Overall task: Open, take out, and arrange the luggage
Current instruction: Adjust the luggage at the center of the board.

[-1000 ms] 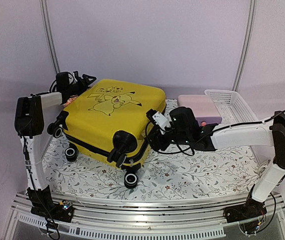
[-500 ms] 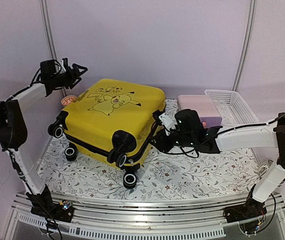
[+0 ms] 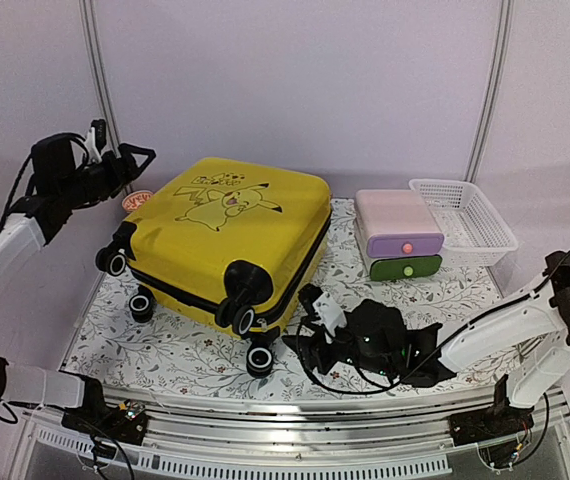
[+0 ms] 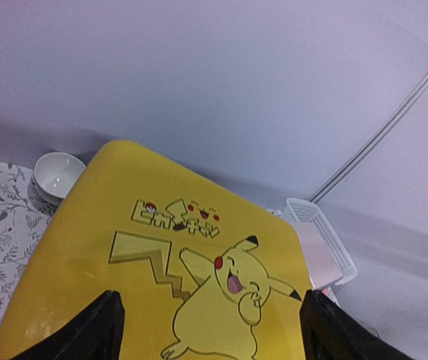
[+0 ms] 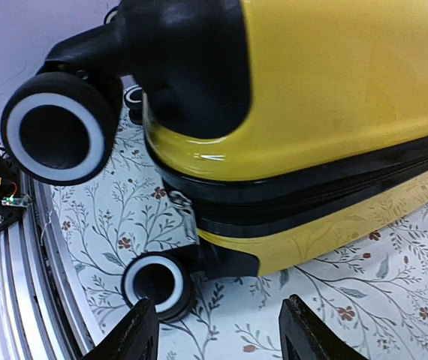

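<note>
The yellow suitcase (image 3: 225, 240) lies flat and closed on the floral cloth, Pikachu drawing up, wheels toward me. My left gripper (image 3: 130, 158) is open and empty, raised above and left of the suitcase's far left corner; its view looks down on the drawn lid (image 4: 199, 285). My right gripper (image 3: 303, 345) is open and empty, low above the cloth just right of the near wheel (image 3: 260, 358). In the right wrist view my gripper (image 5: 218, 337) faces the suitcase's corner (image 5: 334, 90); a silver zipper pull (image 5: 182, 212) hangs on the black zipper band above a wheel (image 5: 154, 283).
A pink-and-green drawer box (image 3: 400, 235) and a white mesh basket (image 3: 463, 212) stand at the back right. A small white bowl (image 4: 56, 174) sits behind the suitcase's far left corner. A metal rail (image 3: 295, 440) runs along the near table edge.
My left gripper has lifted up and away to the left from the suitcase's far corner. My right gripper has moved from the suitcase's right side down toward the near wheel, uncovering the drawer box.
</note>
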You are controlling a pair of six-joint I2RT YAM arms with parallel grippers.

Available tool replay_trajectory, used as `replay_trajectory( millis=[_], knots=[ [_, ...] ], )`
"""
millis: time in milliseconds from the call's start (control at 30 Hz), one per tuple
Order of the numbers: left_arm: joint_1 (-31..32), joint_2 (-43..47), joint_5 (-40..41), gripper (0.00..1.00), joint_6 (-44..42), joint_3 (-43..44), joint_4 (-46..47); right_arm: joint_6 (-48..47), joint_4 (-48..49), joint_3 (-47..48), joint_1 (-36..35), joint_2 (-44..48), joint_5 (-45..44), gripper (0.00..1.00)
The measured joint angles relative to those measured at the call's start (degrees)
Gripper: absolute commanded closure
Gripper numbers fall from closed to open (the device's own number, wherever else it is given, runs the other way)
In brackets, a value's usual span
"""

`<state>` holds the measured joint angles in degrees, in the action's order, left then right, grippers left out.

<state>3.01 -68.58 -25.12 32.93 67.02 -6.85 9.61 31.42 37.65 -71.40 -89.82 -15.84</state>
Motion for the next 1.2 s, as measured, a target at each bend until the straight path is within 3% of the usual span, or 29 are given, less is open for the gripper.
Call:
replay_trajectory(
  millis=[267, 500, 700, 933, 1200],
  knots=[
    [9.8, 17.4, -1.4, 0.18, -3.2, -13.7, -3.4, 4.9, 9.9, 6.6, -7.1, -14.4, -13.2, 0.44],
    [20.3, 31.6, -2.5, 0.2, 0.3, -27.3, -1.3, 4.5, 10.5, 13.2, -8.4, -19.7, -16.3, 0.45],
    [30.1, 34.9, -0.8, 0.19, 5.9, -40.3, 0.6, 4.0, 13.6, 11.6, -8.4, -19.5, -17.4, 0.44],
    [41.1, 34.0, 5.0, 0.17, 9.8, -44.5, 5.5, 1.9, 14.7, 8.1, -5.6, -17.6, -11.1, 0.39],
    [43.9, 27.1, 13.4, 0.16, 13.9, -51.9, 18.3, 1.9, 15.1, 7.5, 3.0, -14.5, -0.4, 0.38]
  ],
)
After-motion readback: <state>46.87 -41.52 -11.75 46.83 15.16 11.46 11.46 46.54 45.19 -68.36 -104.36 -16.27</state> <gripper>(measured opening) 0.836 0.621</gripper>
